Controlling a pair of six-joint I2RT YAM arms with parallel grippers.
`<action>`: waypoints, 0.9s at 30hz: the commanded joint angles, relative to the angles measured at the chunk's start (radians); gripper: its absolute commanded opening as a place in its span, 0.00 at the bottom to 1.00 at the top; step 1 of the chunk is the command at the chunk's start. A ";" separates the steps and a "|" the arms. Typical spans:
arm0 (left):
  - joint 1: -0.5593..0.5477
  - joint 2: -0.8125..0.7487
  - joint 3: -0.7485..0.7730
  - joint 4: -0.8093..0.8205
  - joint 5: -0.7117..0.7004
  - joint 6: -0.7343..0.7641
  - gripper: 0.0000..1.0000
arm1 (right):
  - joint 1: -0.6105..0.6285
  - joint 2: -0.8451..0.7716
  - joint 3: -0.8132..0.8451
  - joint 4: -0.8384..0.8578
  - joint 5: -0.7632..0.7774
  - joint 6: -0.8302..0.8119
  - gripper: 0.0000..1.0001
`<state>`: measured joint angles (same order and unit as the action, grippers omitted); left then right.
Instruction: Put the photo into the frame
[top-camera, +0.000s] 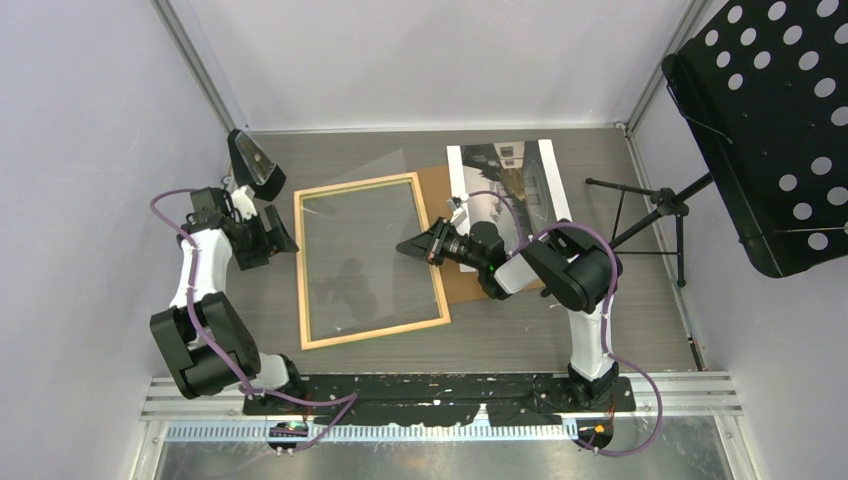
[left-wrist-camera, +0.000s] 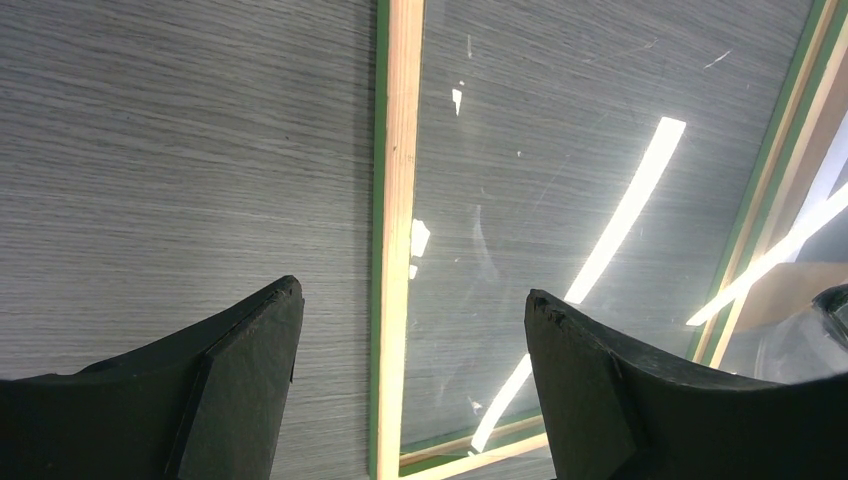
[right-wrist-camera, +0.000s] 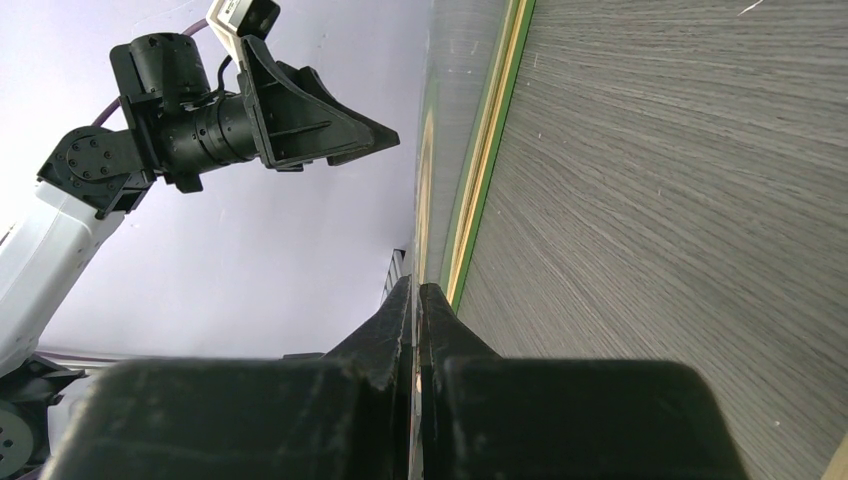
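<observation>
Table (top-camera: 520, 335): right arm (top-camera: 575, 275) low beside frame (top-camera: 372, 183); right fingers (top-camera: 418, 243) closed, left fingers (left-wrist-camera: 240, 390) apart.

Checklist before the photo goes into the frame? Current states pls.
1. Frame flat, wood back up: ok.
2. Frame opening uncovered: not ok, the clear sheet is over it.
3. Right gripper has the clear sheet: looks ok, shut on its edge by the frame's right rail.
4. Left gripper free: ok, open and empty above the left rail.
5. Photo reachable: ok, picture side up on the board, right of the frame.
6. Clear sheet fully out of the frame: cannot tell.
</observation>
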<state>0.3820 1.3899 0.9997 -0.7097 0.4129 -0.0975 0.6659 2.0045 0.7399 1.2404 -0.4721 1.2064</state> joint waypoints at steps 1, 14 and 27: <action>0.007 -0.016 -0.001 0.024 0.023 0.005 0.80 | 0.009 -0.034 -0.007 0.056 0.019 -0.010 0.05; 0.011 -0.015 -0.001 0.022 0.025 0.007 0.80 | 0.022 -0.028 -0.016 0.048 0.029 -0.017 0.06; 0.012 -0.012 -0.001 0.022 0.024 0.007 0.80 | 0.023 -0.030 -0.017 0.022 0.027 -0.025 0.05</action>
<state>0.3874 1.3899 0.9997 -0.7097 0.4133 -0.0975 0.6788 2.0045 0.7212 1.2293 -0.4507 1.2041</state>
